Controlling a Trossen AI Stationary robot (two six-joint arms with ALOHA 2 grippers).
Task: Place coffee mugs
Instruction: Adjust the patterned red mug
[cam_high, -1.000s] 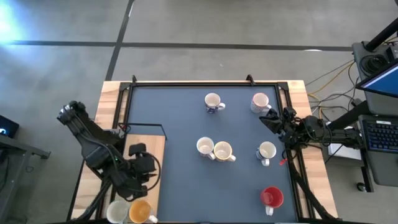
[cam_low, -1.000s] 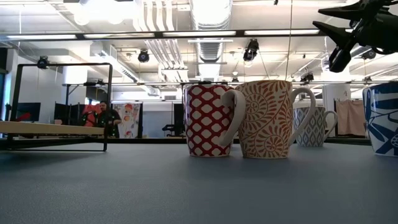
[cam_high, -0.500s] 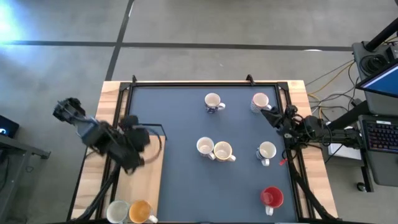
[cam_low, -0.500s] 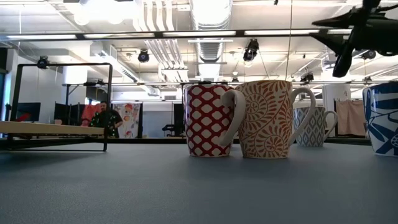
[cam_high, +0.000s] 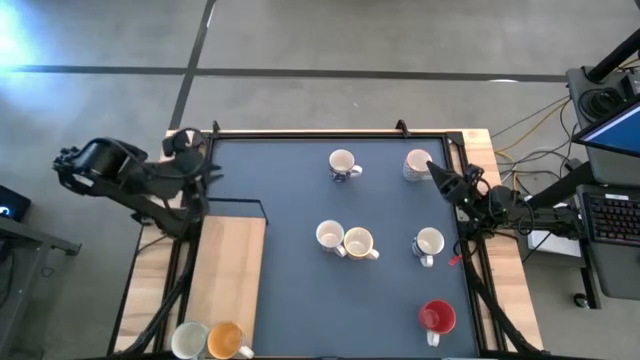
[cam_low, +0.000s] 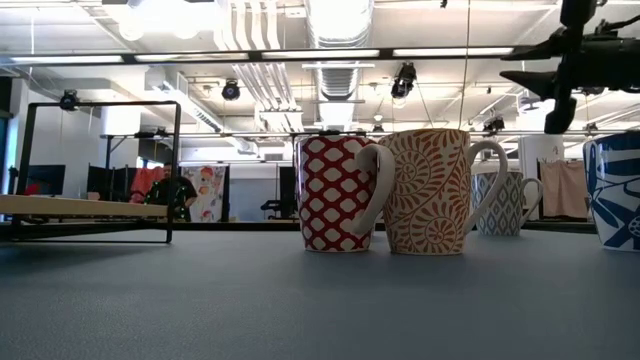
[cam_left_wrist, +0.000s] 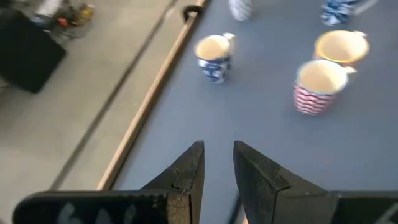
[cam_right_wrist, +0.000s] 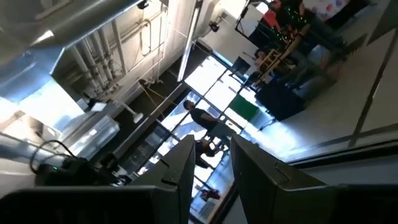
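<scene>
Six mugs stand upright on the blue mat: a blue-patterned one (cam_high: 343, 165) and another (cam_high: 418, 163) at the far side, a pair touching mid-table (cam_high: 330, 236) (cam_high: 360, 243), a white one (cam_high: 428, 243) and a red one (cam_high: 437, 317) on the right. A white mug (cam_high: 188, 340) and an orange mug (cam_high: 228, 342) stand at the wooden board's near end. My left gripper (cam_high: 195, 160) hovers by the far-left corner, fingers close together (cam_left_wrist: 217, 165), empty. My right gripper (cam_high: 437, 170) is raised beside the far-right mug, pointing upward (cam_right_wrist: 211, 162), empty.
A wooden board (cam_high: 228, 265) lies along the mat's left side under a black wire frame (cam_high: 240, 203). A black rail (cam_high: 330, 132) borders the mat. In the low view the red-lattice mug (cam_low: 335, 192) and the swirl mug (cam_low: 430, 190) stand side by side. A person stands far off (cam_low: 178, 195).
My left arm has swung from above the board's near end, close to the white and orange mugs, up and toward the table's far-left corner. My right gripper has drifted slightly toward the far edge and tipped upward. No mug has moved.
</scene>
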